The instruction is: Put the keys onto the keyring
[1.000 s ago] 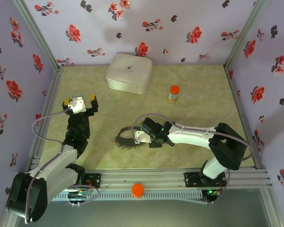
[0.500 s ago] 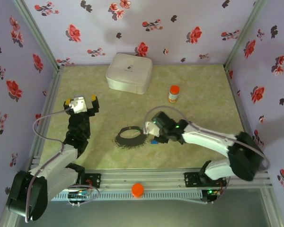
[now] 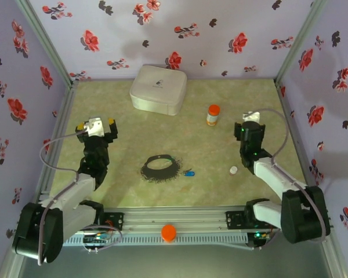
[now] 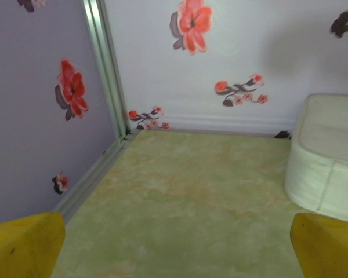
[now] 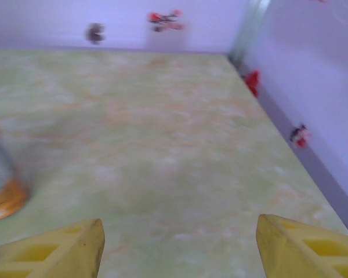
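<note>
Lying near the middle of the table (image 3: 261, 95), the keyring (image 3: 156, 176) is a dark loop flat on the surface. The blue-headed key (image 3: 189, 172) sits just beside it on the right, in nobody's grip. The right gripper (image 3: 249, 123) hangs well off to the right, jaws spread wide and empty, with the orange-capped bottle (image 3: 213, 114) to its left and a small white cap (image 3: 234, 170) nearer than it. The left gripper (image 3: 96, 123) hovers at the left, its yellow fingers (image 4: 23, 246) wide apart too, facing the far side where the white case (image 3: 158, 88) sits.
</note>
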Controlling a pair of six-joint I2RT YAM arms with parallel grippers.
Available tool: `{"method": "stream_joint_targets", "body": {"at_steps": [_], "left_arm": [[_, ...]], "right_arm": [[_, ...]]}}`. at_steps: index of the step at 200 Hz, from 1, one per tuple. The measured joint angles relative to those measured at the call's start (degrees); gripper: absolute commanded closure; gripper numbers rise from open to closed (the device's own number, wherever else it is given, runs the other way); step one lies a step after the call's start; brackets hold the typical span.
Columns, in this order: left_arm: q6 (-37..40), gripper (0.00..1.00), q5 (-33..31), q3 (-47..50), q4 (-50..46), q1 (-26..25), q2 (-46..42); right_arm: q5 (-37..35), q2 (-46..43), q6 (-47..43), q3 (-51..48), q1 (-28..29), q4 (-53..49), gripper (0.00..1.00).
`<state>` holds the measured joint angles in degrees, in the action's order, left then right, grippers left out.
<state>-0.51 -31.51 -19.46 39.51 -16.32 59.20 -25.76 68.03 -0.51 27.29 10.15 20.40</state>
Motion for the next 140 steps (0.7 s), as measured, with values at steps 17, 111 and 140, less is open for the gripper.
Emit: {"method": "stream_joint_targets", "body": {"at_steps": [17, 111, 140], "left_arm": [[0.5, 0.0, 0.0, -1.5, -0.9, 0.9, 3.0], [4.5, 0.0, -0.1, 1.7, 6.9, 3.6, 12.5], [4.5, 0.0, 2.5, 3.1, 9.1, 5.3, 13.6]], "right_arm": [[0.5, 4.7, 0.6, -5.8, -2.2, 9.2, 0.29], [11.7, 21.9, 2.7, -7.0, -7.1, 31.6, 0.26], [13.8, 21.9, 3.5, -5.8, -8.0, 31.4, 0.26]]}}
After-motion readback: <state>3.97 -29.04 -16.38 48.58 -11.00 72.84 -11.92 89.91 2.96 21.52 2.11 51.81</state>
